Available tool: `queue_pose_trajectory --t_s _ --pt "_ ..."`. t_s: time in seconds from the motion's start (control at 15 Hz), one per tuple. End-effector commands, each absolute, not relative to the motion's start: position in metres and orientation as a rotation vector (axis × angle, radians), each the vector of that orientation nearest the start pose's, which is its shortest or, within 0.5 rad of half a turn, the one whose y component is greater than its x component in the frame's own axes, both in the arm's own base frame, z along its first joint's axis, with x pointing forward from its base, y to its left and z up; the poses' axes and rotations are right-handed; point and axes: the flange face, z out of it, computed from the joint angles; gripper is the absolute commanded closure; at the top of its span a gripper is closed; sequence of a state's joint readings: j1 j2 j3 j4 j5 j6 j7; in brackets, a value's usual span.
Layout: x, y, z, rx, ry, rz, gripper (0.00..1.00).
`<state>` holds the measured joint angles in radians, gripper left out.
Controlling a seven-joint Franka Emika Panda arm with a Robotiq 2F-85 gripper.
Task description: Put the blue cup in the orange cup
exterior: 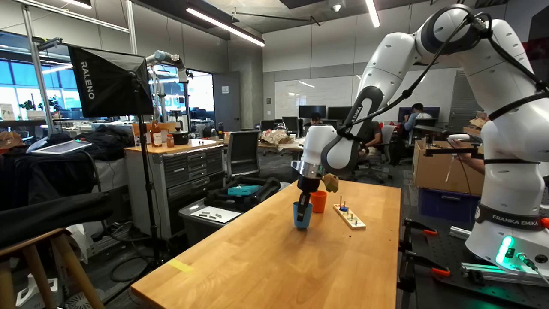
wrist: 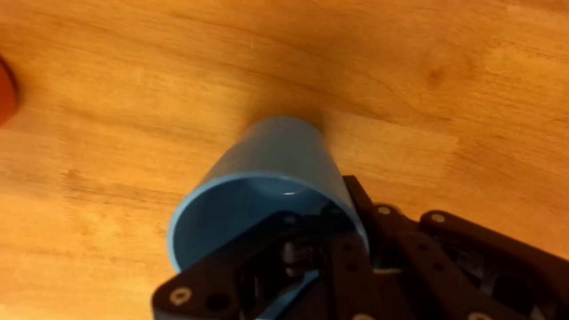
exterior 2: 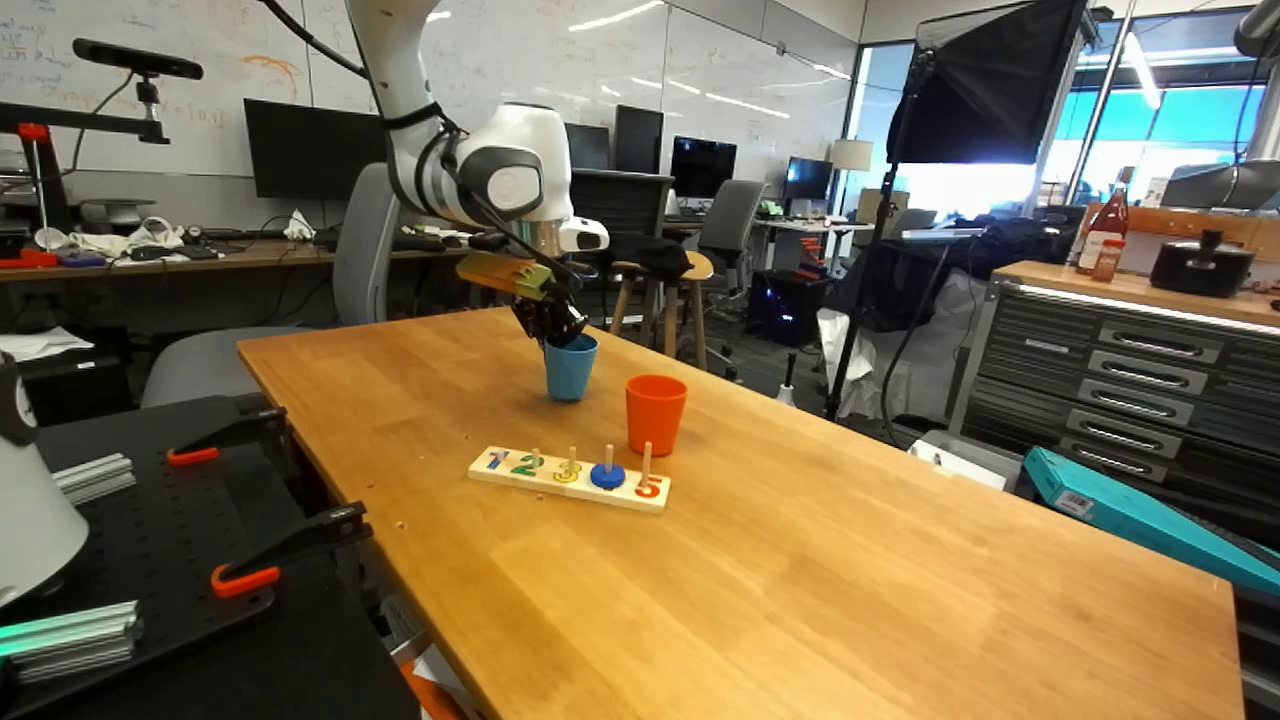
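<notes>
The blue cup [exterior: 308, 216] is upright in both exterior views [exterior 2: 569, 372]. In the wrist view the blue cup [wrist: 289, 146] shows its open mouth and outer wall. My gripper [wrist: 346, 209] is shut on the cup's wall, with one finger inside the cup and one outside. The gripper also shows in the exterior views [exterior: 303, 212] [exterior 2: 560, 338]. The cup's base touches the table. The orange cup [exterior: 318, 201] stands upright and apart from the blue cup [exterior 2: 656, 416]. Only an edge of the orange cup [wrist: 6, 93] shows in the wrist view.
A wooden number-peg board [exterior 2: 570, 478] with a blue disc on one peg lies on the wooden table [exterior 2: 850, 580], close to the orange cup. The robot base stands beside the table with clamps [exterior: 429, 268] at that edge. A tall black softbox light [exterior: 110, 81] stands beyond the table.
</notes>
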<state>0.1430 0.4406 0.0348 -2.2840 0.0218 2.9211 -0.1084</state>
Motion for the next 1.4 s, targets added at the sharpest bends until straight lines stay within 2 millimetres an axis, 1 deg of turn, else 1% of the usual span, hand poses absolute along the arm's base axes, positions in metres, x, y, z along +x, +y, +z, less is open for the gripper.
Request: queue_pose_trajectory --t_s 0.0,0.13,0.27,0.53,0.73,0.93,1.07,1.2,1.33 --pt "0.561 0.095 0.204 -3.088 -0.399 -0.306 0.96" --pt "0.572 0.089 0.220 -3.109 -0.404 -0.300 0.96" --pt "0.584 0.075 0.237 -3.139 -0.393 -0.303 0.96" --pt "0.603 0.035 0.277 -3.214 -0.351 -0.294 0.96" --pt "0.608 0.002 0.297 -3.276 -0.313 -0.233 0.95" --pt "0.602 -0.025 0.302 -3.328 -0.277 -0.120 0.95" --pt "0.597 -0.039 0.302 -3.342 -0.272 -0.071 0.95" --pt "0.591 -0.050 0.293 -3.350 -0.258 -0.011 0.95" --pt "0.583 -0.056 0.281 -3.345 -0.243 0.047 0.95"
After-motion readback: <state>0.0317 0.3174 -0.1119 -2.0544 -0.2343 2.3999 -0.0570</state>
